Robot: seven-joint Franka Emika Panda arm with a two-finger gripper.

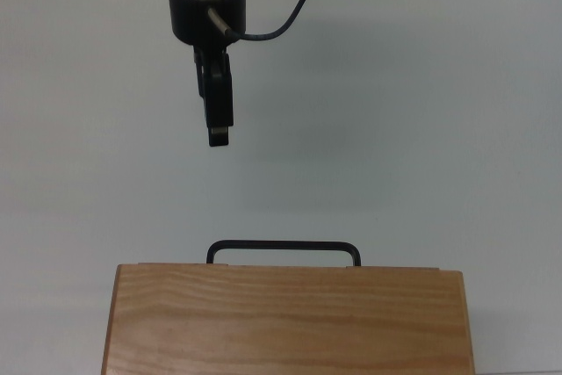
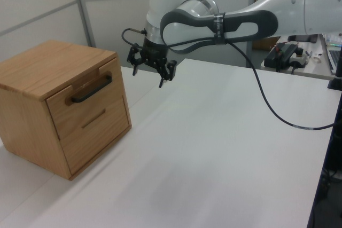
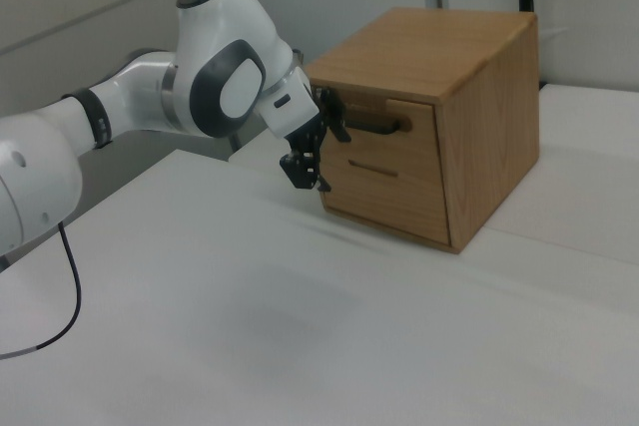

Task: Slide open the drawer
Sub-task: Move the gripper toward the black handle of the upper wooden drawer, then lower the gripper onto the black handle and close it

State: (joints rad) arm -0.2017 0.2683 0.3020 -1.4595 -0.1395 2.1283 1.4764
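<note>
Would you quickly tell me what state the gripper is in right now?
Gripper: jaws open, holding nothing, in the air short of the drawer handle.

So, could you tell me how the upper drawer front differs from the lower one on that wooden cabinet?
The upper drawer carries a thin black bar handle standing proud of its panel; the lower drawer shows only a narrow horizontal slot. The upper front sits just under the cabinet top; the lower one reaches down to the cabinet's base. Both are flat light-wood panels, and both look closed, with the gripper not touching either.
</note>
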